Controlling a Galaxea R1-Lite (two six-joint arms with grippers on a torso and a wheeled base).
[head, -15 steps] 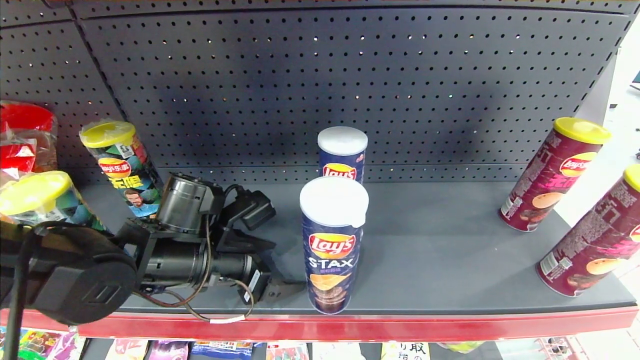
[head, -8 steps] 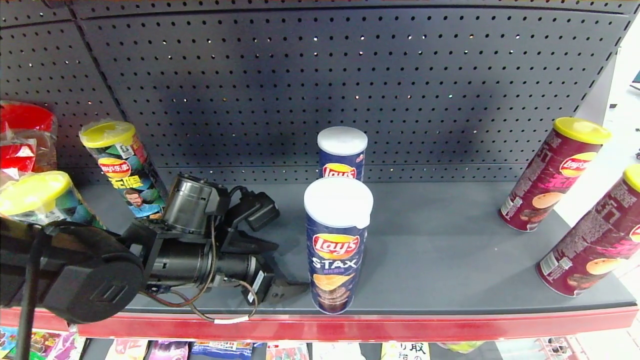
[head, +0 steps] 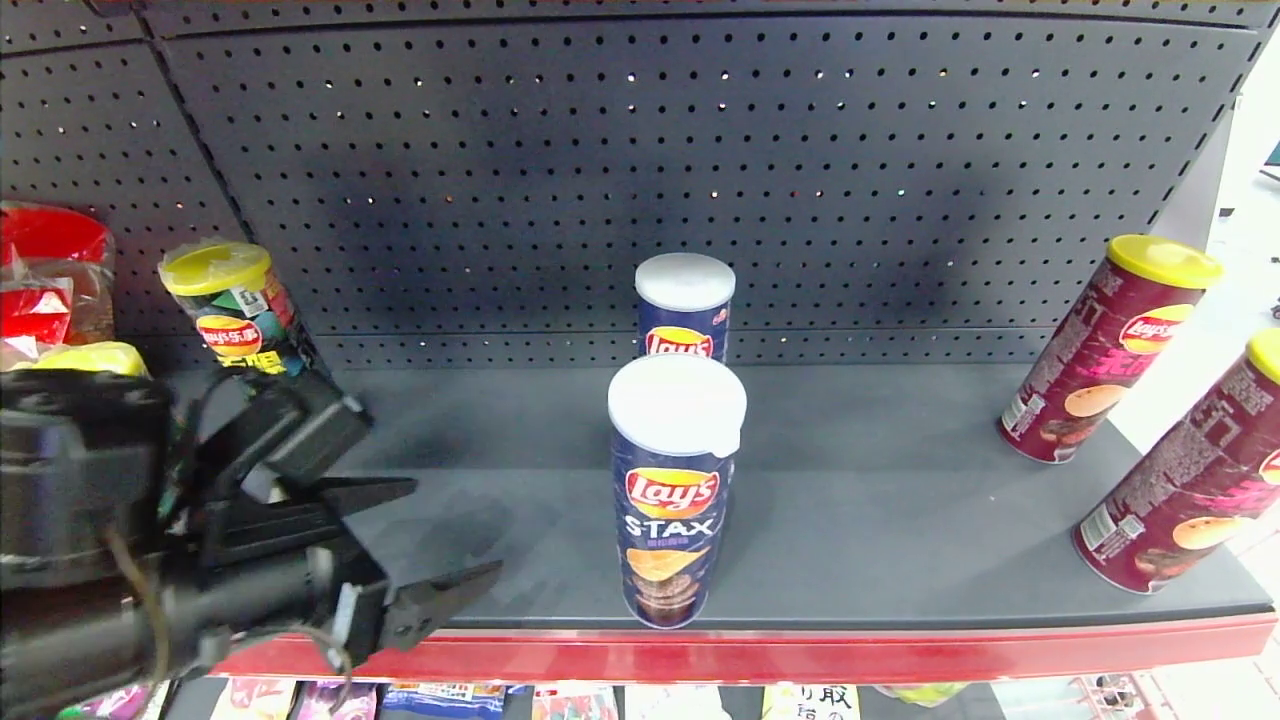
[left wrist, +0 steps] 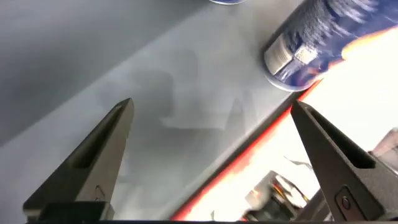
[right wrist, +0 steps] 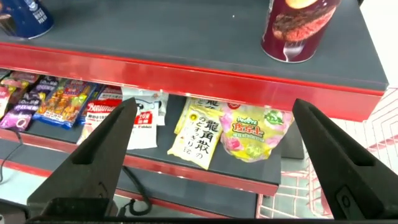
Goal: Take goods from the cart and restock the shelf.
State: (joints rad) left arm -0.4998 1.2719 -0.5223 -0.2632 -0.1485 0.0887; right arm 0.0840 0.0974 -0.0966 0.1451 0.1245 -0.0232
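Nearest us, the left claw [head: 455, 530] hangs over the front left of the shelf [head: 900, 500], just above its red lip [head: 800, 655]. Its jaws stand wide apart with nothing between them. The right claw [right wrist: 214, 102] sits out in front of that lip and lower, also spread wide and empty. Beyond it we see snack packets [right wrist: 205, 134] lying on a lower shelf.

The front blue can [head: 672, 500] stands upright on the shelf close to the lip, about midway along. It is to the right of the left claw and clear of it. Just behind it, the back blue can [head: 685, 305] stands upright, near the pegboard [head: 700, 150]. Both have white lids.

To the right we see two maroon cans with yellow lids. The near maroon can [head: 1190, 490] is at the front right corner and the far maroon can [head: 1105, 350] is farther back. On the left, behind the left claw, a yellow-lidded can [head: 240, 305] stands near the pegboard. A red-topped pack [head: 45, 270] is at the far left edge.
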